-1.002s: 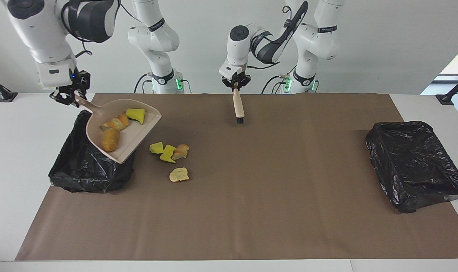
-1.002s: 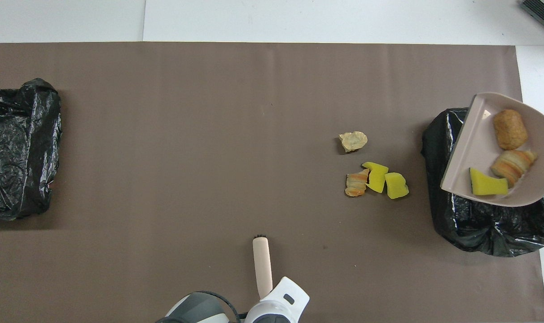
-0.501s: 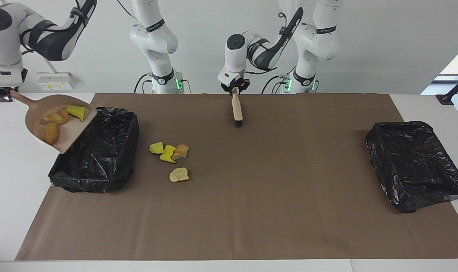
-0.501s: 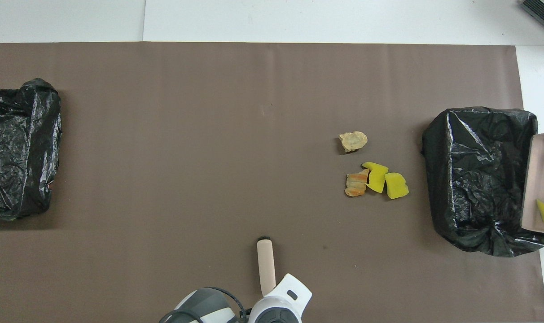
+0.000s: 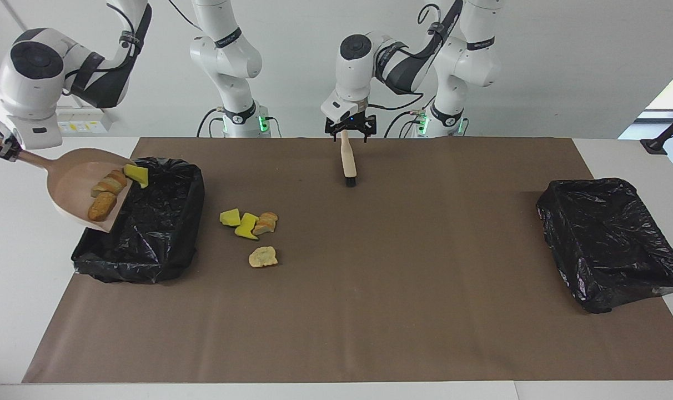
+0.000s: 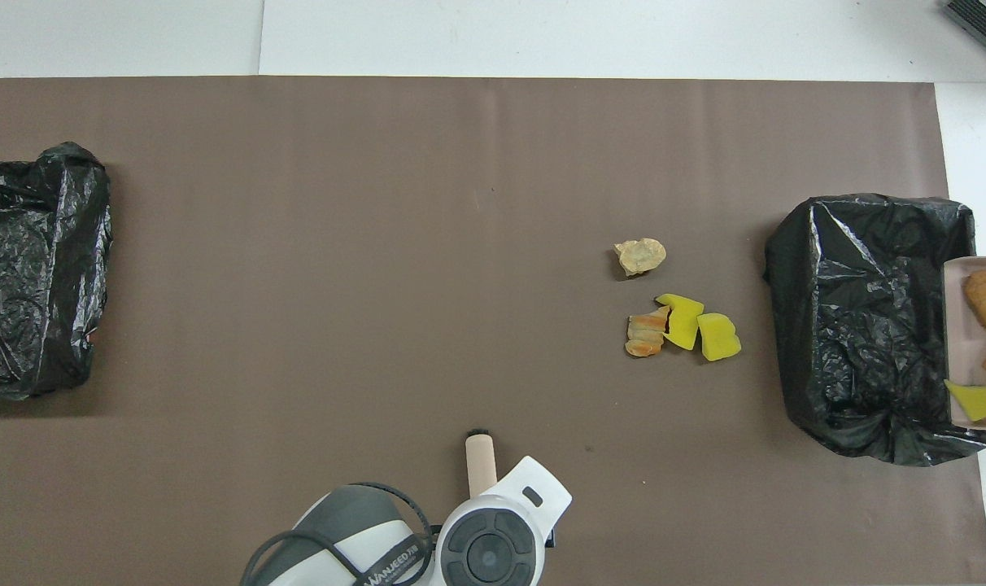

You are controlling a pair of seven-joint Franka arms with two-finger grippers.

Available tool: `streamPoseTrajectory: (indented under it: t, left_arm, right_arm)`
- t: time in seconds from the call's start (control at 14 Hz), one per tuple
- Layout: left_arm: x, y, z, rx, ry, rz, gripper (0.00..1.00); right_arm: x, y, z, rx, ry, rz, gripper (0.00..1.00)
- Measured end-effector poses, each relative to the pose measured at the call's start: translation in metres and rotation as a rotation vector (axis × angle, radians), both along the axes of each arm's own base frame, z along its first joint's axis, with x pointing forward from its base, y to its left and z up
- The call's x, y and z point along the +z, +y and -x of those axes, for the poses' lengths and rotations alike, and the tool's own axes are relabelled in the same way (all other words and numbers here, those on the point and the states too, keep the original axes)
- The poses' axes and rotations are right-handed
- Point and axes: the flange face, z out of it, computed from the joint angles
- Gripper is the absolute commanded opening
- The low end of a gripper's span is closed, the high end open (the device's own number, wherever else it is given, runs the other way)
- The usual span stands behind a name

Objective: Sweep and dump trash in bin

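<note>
Facing view shows what the overhead one cuts off: the right gripper (image 5: 6, 149) clamped on the dustpan (image 5: 73, 186) handle, the pan tilted over the edge of the black-lined bin (image 5: 147, 222), three trash pieces (image 5: 106, 191) in it. The left gripper (image 5: 349, 131) stands spread open over the brush (image 5: 347, 161) handle (touching or not, I cannot tell).

Overhead view: four more trash chunks (image 6: 680, 313) lie on the brown mat (image 6: 379, 244) beside that bin; a second bin (image 6: 33, 268) sits at the left arm's end.
</note>
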Motion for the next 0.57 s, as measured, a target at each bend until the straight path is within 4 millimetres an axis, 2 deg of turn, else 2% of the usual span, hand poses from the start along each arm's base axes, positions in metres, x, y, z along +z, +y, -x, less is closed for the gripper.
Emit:
streamPoseTrajectory:
  t: [0.14, 0.21, 0.36, 0.57]
  left_arm:
    - [0.034, 0.014, -0.032, -0.018, -0.033, 0.012, 1.0]
    - [0.055, 0.027, -0.052, -0.031, -0.043, 0.022, 1.0]
    - [0.103, 0.062, -0.089, -0.069, -0.077, 0.008, 1.0]
    - [0.154, 0.11, -0.126, -0.095, -0.122, -0.009, 1.0]
  right_arm:
    - [0.001, 0.0, -0.001, 0.018, 0.01, 0.028, 0.0]
    - [0.001, 0.0, -0.003, 0.034, 0.012, 0.046, 0.0]
    - [0.001, 0.003, -0.007, 0.068, 0.033, 0.093, 0.0]
    - [0.004, 0.019, -0.014, 0.09, 0.069, 0.132, 0.0]
